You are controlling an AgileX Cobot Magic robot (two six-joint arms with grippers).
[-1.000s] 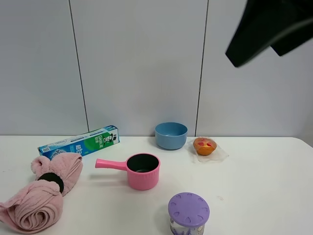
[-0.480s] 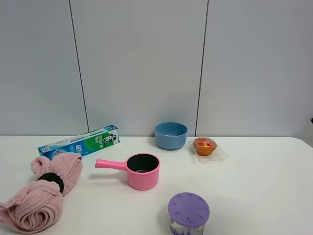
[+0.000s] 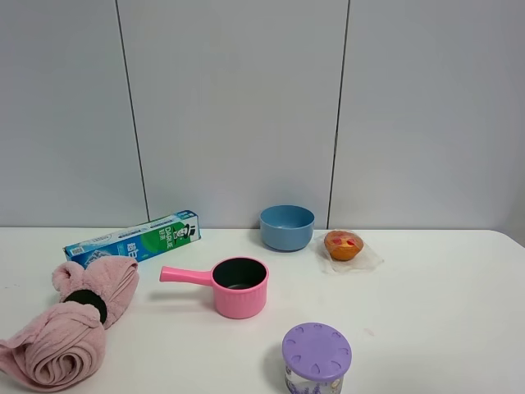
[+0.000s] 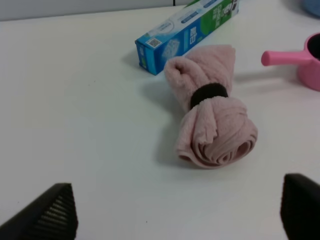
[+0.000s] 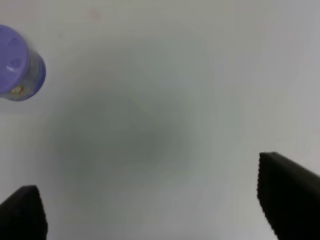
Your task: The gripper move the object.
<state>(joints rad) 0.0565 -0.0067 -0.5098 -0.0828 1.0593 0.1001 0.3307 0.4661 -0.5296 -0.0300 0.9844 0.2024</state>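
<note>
A white surface (image 3: 443,312) stands before a grey panelled wall (image 3: 238,98).

Exterior high view: six items rest on the surface, one of each.
- One pink towel bundle (image 3: 57,336), cinched by one black band (image 3: 84,302), lies at the front left.
- One toothpaste box (image 3: 131,236) lies behind it, near the wall.
- One pink saucepan (image 3: 239,287) sits at centre, handle pointing left.
- One blue bowl (image 3: 287,226) and one muffin (image 3: 343,245) stand behind the saucepan.
- One purple-lidded jar (image 3: 317,355) stands at the front edge.

Left wrist view: the left end effector (image 4: 175,210) is spread wide, its two dark fingertips over bare surface. The towel bundle lies ahead of it, untouched, near the box.

Right wrist view (blurred): the right end effector (image 5: 155,205) is spread wide and holds nothing. One jar shows beyond it.
</note>
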